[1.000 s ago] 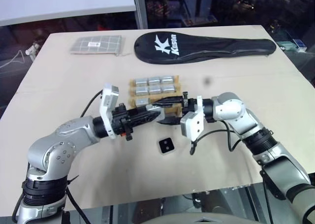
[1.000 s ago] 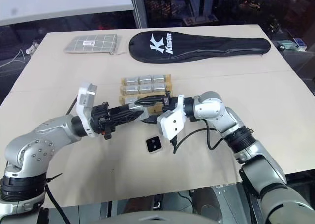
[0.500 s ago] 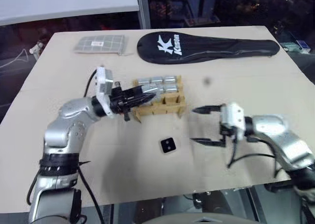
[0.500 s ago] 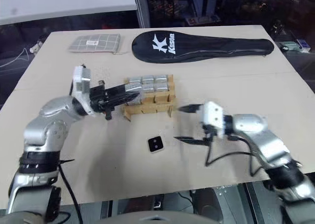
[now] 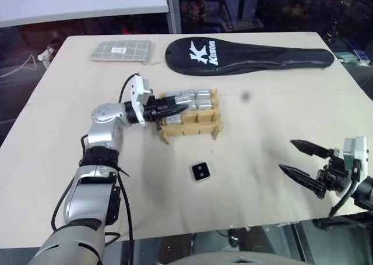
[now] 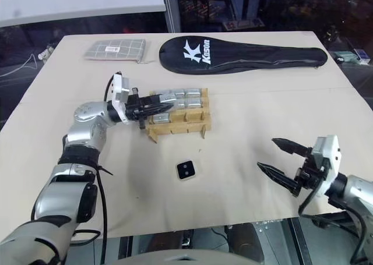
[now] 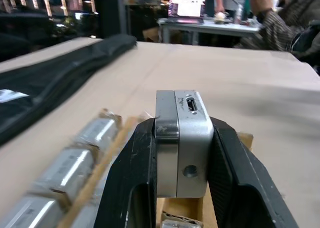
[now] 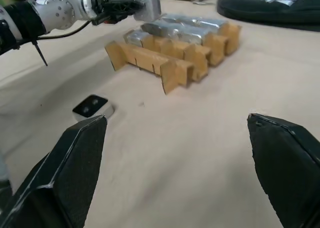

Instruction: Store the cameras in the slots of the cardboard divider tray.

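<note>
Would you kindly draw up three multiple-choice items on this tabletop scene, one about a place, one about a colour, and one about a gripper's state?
1. Where does the loose camera with the black face lie?
A. On the racket cover
B. On the bare table, nearer the robot than the cardboard divider tray
C. Inside a tray slot

2. What colour is the racket cover?
A. Black with white lettering
B. Red
C. Tan

3. What is the state of the left gripper?
A. Wide open and holding nothing
B. Shut on the pouch
C. Shut on a silver camera

Answers: 1 B, it sits alone on the table in front of the tray. 2 A, the long cover is black with white print. 3 C, the left wrist view shows the block clamped between both fingers.
</note>
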Action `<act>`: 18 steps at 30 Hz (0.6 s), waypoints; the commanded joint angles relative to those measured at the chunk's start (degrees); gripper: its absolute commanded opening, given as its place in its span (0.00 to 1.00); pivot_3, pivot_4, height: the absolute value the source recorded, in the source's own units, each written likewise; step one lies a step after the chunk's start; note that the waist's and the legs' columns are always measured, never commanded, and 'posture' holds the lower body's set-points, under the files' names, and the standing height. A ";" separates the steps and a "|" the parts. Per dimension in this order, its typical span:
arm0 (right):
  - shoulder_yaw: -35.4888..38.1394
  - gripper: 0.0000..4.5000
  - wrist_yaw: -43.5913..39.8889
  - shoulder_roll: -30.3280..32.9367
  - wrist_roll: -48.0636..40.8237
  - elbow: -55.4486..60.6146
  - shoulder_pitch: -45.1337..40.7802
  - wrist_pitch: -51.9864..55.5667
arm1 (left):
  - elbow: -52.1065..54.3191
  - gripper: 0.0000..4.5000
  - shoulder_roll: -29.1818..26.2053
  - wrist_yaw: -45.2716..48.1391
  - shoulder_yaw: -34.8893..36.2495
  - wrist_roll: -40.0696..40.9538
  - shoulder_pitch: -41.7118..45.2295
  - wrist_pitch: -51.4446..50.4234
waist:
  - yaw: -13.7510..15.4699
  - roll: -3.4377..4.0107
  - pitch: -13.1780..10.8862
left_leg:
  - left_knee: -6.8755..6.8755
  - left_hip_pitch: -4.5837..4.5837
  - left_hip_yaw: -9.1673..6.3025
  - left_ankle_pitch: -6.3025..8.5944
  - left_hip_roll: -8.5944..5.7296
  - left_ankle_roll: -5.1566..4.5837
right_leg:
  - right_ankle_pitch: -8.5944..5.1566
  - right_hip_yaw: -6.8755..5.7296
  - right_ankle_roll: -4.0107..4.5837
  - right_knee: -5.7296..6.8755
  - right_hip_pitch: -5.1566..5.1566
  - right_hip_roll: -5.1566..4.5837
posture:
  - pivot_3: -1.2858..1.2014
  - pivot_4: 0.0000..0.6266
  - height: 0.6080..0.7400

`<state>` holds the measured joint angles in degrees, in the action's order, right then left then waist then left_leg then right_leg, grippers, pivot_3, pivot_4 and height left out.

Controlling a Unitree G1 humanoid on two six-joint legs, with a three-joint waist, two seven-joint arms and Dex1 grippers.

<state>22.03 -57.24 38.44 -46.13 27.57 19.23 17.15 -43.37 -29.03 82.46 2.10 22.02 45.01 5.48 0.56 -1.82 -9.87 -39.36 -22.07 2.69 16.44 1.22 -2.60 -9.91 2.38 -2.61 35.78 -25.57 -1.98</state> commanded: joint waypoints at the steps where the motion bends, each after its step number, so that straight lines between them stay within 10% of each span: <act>1: 3.27 0.99 -3.43 -0.60 -0.28 1.28 1.78 -3.80 | -3.59 0.17 0.96 1.81 0.43 -1.07 3.09 3.42 | -0.07 0.00 0.00 | -0.01 0.01 0.00 0.00 0.00 0.00 | -0.01 0.00 -0.03 0.01 0.00 0.00 | 0.52 0.24 1.00; 18: 3.09 0.99 -4.65 -0.42 0.43 -1.73 -2.60 -4.69 | -10.88 0.17 2.64 3.09 1.53 -4.22 5.02 9.15 | -0.07 0.00 0.00 | -0.02 0.02 -0.04 0.01 0.00 -0.01 | 0.01 -0.01 0.01 0.06 0.02 0.01 | 0.52 0.24 1.00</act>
<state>24.63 -61.44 37.68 -45.42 25.65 17.11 13.00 -54.55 -25.94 85.14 2.30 17.51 49.07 13.46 0.49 -1.83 -9.86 -39.38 -22.06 2.65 16.45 1.22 -2.61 -9.90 2.37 -2.60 35.84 -25.55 -1.98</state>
